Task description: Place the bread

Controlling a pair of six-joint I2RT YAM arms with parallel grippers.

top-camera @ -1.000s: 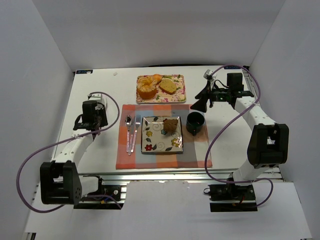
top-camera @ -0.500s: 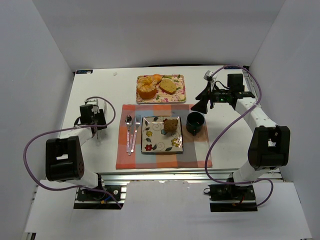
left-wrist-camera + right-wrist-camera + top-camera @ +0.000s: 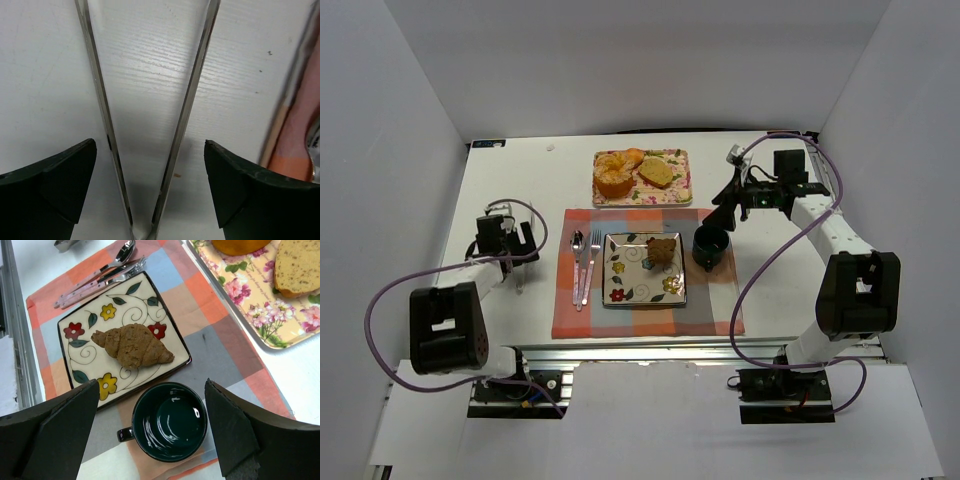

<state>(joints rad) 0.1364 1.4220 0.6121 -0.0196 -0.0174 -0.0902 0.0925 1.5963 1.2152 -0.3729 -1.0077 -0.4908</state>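
The bread (image 3: 661, 250), a small dark-brown croissant-like piece, lies on the flowered square plate (image 3: 620, 295) at the middle of the placemat. The right wrist view shows the bread (image 3: 134, 345) on the same plate (image 3: 80, 347). My left gripper (image 3: 515, 258) is low over the table left of the placemat, open. In its wrist view metal tongs (image 3: 192, 100) lie on the white table between the spread jaws of the left gripper (image 3: 150, 145), untouched. My right gripper (image 3: 728, 205) hangs open above the dark mug (image 3: 710, 245), empty, as the right gripper (image 3: 151, 383) also shows.
A floral tray (image 3: 682, 175) at the back holds a golden-orange pastry (image 3: 613, 178) and a tan bread slice (image 3: 657, 173). Spoon, knife and fork (image 3: 583, 265) lie left of the plate on the checked placemat (image 3: 650, 320). The mug (image 3: 170, 422) stands right of the plate.
My left gripper has gone from nearly shut to wide open, leaving the tongs on the table. The left arm came down toward the table. The right arm shifted slightly.
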